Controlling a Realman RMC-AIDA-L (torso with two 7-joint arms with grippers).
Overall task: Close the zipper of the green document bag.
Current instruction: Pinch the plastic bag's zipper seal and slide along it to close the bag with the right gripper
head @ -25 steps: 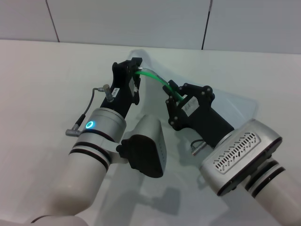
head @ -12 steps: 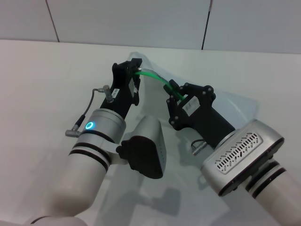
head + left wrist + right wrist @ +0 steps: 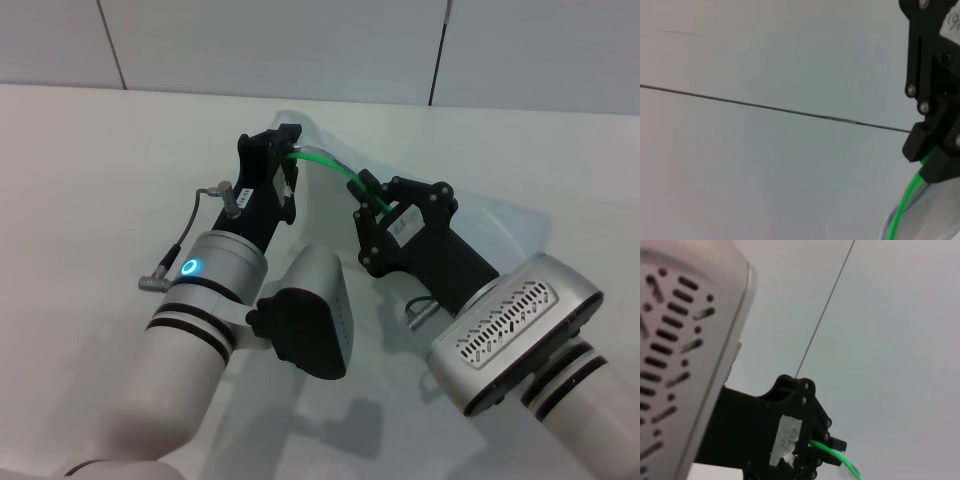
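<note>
White table [image 3: 90,180], pale panelled wall [image 3: 300,45] behind | bag [image 3: 500,225] held up off table between both arms | left gripper [image 3: 290,155] pinching one zipper [image 3: 335,168] end, right gripper [image 3: 375,205] clamped further along | gripper stickers unreadable

A plain white table [image 3: 90,170] carries everything, running back to a pale panelled wall [image 3: 280,45] with dark seams; on it lies the green document bag [image 3: 500,225], a translucent pale pouch. The bag's far part is lifted off the surface; its near-right corner rests flat.
</note>
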